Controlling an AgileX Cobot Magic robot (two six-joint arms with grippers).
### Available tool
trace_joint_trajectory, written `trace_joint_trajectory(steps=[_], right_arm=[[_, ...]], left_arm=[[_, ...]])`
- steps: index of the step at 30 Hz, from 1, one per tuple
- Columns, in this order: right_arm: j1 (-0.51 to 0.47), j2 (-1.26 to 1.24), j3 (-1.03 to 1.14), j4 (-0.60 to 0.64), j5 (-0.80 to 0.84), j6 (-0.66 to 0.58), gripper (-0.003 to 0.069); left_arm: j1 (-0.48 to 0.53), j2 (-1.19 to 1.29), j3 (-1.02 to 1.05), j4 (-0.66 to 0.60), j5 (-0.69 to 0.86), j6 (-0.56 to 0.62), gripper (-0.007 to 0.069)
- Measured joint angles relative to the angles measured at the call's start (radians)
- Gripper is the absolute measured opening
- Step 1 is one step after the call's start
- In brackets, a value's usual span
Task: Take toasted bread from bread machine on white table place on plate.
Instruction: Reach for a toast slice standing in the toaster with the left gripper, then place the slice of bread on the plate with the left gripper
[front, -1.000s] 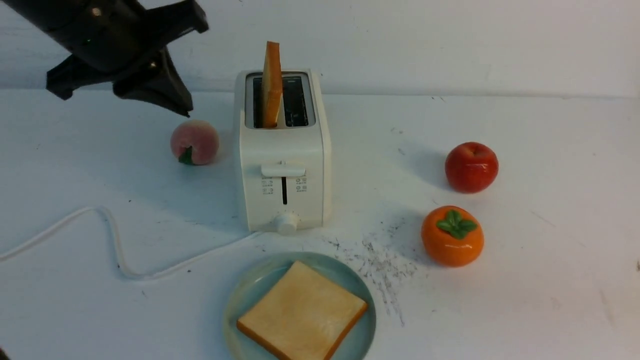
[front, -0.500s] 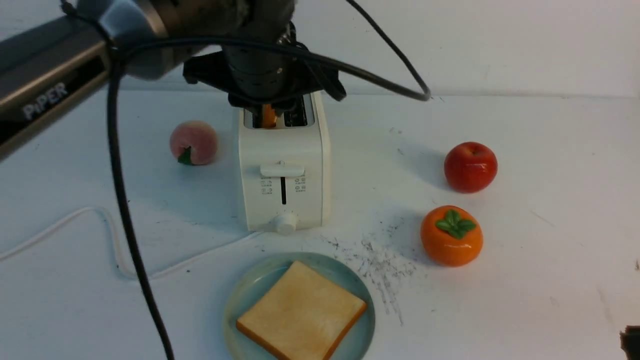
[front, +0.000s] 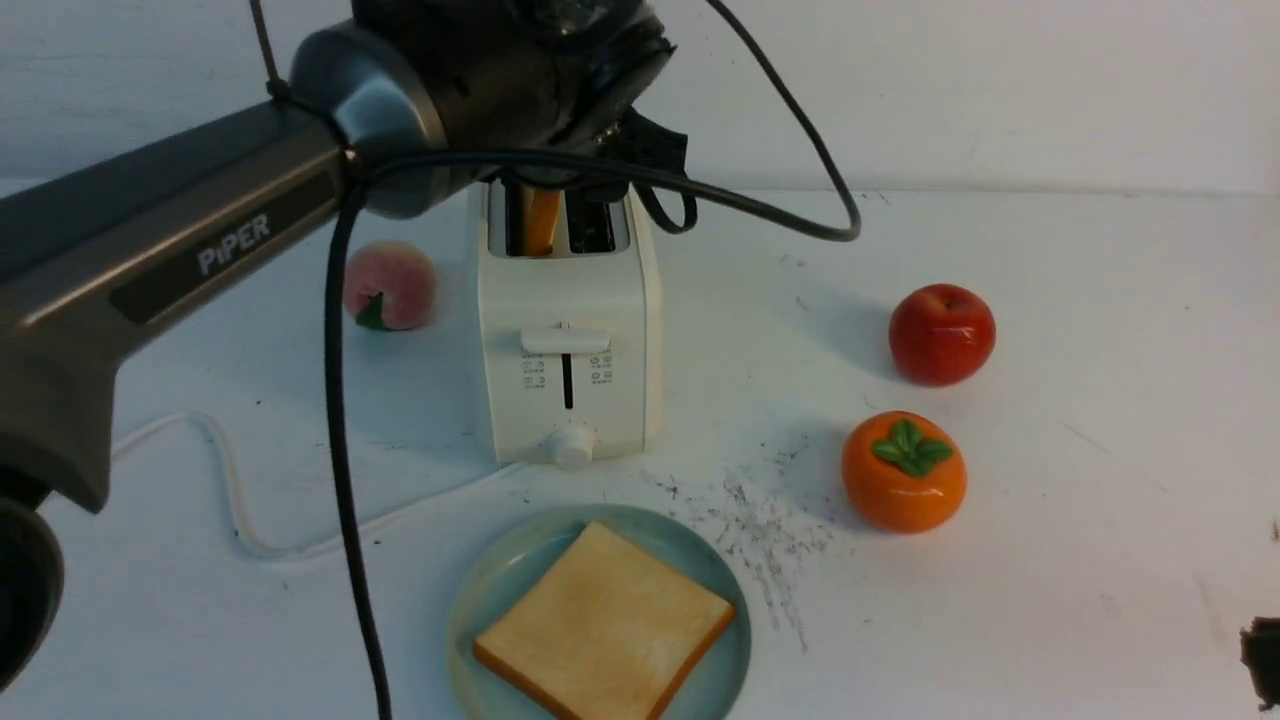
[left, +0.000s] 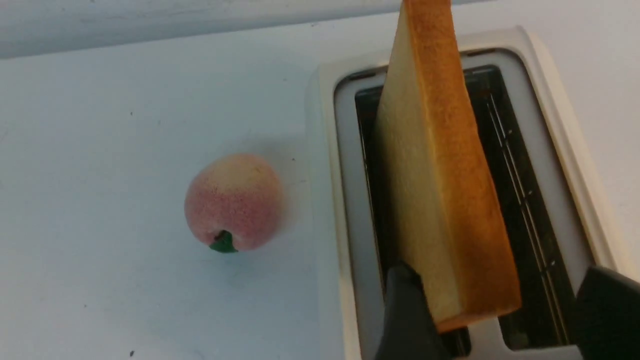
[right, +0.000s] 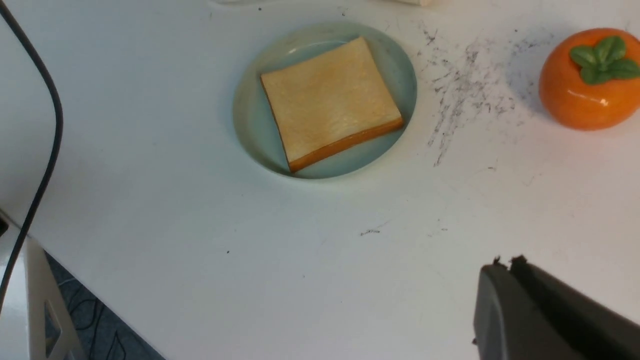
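L gripper (left: 500, 300) open wide astride 2nd toast slice (left: 440, 200), upright in bread machine (front: 565, 300) for a side pinch; nothing held yet. 1st slice (front: 603, 620) on plate (front: 497, 588).

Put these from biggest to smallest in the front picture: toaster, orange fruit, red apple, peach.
1. toaster
2. orange fruit
3. red apple and peach: nearly alike, and the peach sits farther back.

The only legible lettering is the white word "PiPER" printed along the grey link of the left arm (front: 180, 262) (the tiny printed marks on the front of the bread machine (front: 567, 300) are too small to read).
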Motion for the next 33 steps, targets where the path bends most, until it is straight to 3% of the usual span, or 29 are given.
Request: trace_joint_trajectory(steps=[6, 11, 13, 15, 22, 27, 29, 33], right_arm=[[0.000, 0.000, 0.000, 0.001, -0.017, 0.000, 0.0014], [0.000, 0.000, 0.000, 0.001, -0.035, 0.000, 0.0019], [0.000, 0.000, 0.001, 0.002, -0.035, 0.000, 0.0022], [0.000, 0.000, 0.001, 0.002, -0.036, 0.000, 0.0023], [0.000, 0.000, 0.001, 0.002, -0.059, -0.003, 0.0027], [0.000, 0.000, 0.001, 0.002, -0.114, -0.009, 0.0030], [0.000, 0.002, 0.001, 0.002, -0.132, -0.011, 0.0032], [0.000, 0.002, 0.001, 0.006, -0.140, -0.012, 0.0034]], left_arm=[[0.000, 0.048, 0.000, 0.027, -0.033, -0.015, 0.0382], [0.000, 0.085, 0.000, 0.071, -0.038, -0.094, 0.0218], [0.000, 0.085, 0.000, 0.080, -0.038, -0.112, 0.0107], [0.000, 0.085, 0.000, 0.089, -0.039, -0.115, 0.0078], [0.000, 0.025, -0.067, 0.091, -0.005, -0.110, 0.0081], [-0.001, -0.136, -0.210, 0.000, 0.131, 0.018, 0.0081], [-0.001, -0.230, -0.253, -0.116, 0.263, 0.164, 0.0081], [-0.001, -0.325, -0.246, -0.317, 0.321, 0.312, 0.0081]])
